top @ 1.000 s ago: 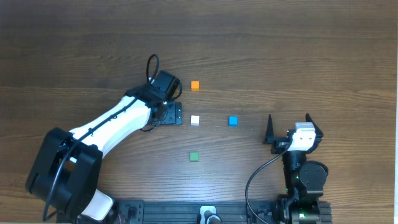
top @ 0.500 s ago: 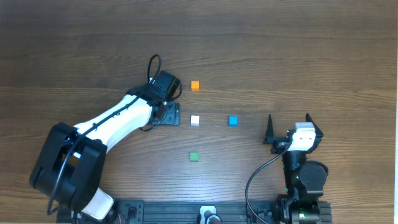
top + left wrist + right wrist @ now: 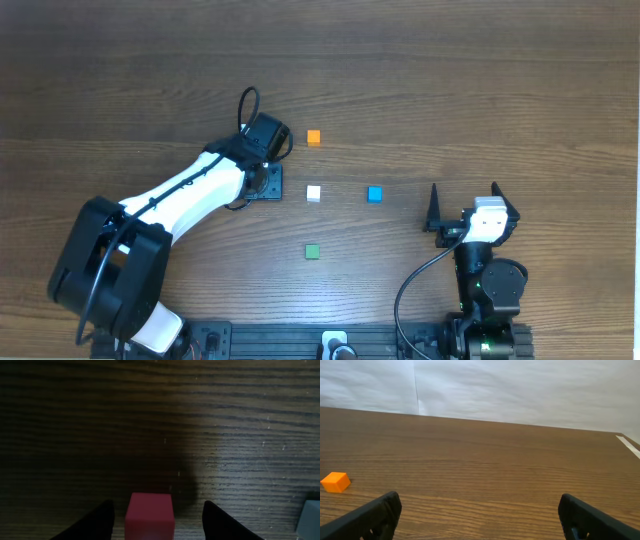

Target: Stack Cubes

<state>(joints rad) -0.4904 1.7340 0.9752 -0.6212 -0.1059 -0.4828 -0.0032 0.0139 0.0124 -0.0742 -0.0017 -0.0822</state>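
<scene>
Wood-grain tabletop (image 3: pixel 480 70), dark brown, runs back to a pale wall (image 3: pixel 520 390). The left arm (image 3: pixel 190 195) stretches to mid-table, and its left hand (image 3: pixel 157 505) sits low with its 2 fingers apart on either side of the red cube (image 3: pixel 149 515), gaps showing, likely set to close for a first pick. The right hand (image 3: pixel 464 190) rests spread near its base, probably to stay clear. Orange cube (image 3: pixel 314 137), white cube (image 3: pixel 313 193), blue cube (image 3: pixel 374 193) and green cube (image 3: pixel 312 252) lie well apart, 4 singles, nothing stacked.
</scene>
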